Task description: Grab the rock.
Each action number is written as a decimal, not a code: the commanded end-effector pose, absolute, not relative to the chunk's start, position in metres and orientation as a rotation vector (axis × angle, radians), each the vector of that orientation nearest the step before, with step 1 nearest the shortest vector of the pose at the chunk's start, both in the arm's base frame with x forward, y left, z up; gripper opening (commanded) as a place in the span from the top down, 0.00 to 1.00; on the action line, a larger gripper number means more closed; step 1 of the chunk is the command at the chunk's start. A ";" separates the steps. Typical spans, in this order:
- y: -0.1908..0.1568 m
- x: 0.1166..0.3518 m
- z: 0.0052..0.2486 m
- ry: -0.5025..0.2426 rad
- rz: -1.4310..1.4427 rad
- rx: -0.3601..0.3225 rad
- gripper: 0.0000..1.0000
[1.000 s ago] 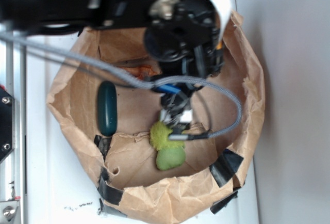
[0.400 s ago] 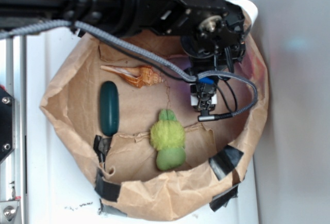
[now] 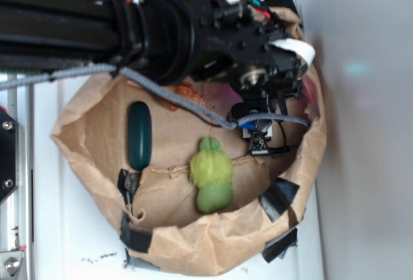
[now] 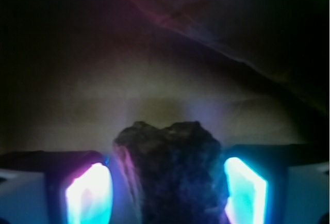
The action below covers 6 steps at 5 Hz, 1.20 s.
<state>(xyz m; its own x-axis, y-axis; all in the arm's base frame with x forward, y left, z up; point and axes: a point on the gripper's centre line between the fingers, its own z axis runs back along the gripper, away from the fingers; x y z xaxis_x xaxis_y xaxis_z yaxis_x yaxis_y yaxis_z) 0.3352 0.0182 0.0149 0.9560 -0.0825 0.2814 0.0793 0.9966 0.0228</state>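
A: Rock [image 4: 170,175] is sitting right between the two glowing fingers [image 4: 88,195] in the wrist view, filling most of the gap. Is the gripper [image 3: 259,141] already holding it?

B: I am not sure. The jaws are standing only partly open, about as wide as the rock, one pad on each side. The right pad is looking very close to the stone, maybe touching; on the left a gap is remaining. I would say the gripper is in place around it, and the squeeze is not finished.

A: So what is left of the task?

B: I am judging that the approach is done. Closing firmly and lifting are still waiting. The stone is rough and jagged, so it may be turning when the pads are pressing.

A: Where is it lying in the outside view?

B: There it is hidden under the arm [image 3: 193,28]. The gripper is reaching down inside the paper bag [image 3: 84,131], near its right wall.

A: What else is lying around?

B: A green plush toy [image 3: 211,180] is resting just beside the gripper, to its left and lower. A dark green oblong [image 3: 139,135] is lying well apart on the left. An orange thing [image 3: 187,91] is peeking out under the arm; I cannot tell what it is.

A: Is anything standing in the way?

B: The bag wall is near, and a cable [image 3: 174,96] is hanging across the bag.
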 end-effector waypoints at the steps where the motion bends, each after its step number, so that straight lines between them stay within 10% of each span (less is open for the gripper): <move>1: -0.005 0.320 0.005 -0.277 -0.129 0.011 1.00; 4: -0.013 0.276 0.117 -0.336 -0.126 -0.221 1.00; 6: -0.014 0.260 0.135 -0.289 -0.046 -0.141 1.00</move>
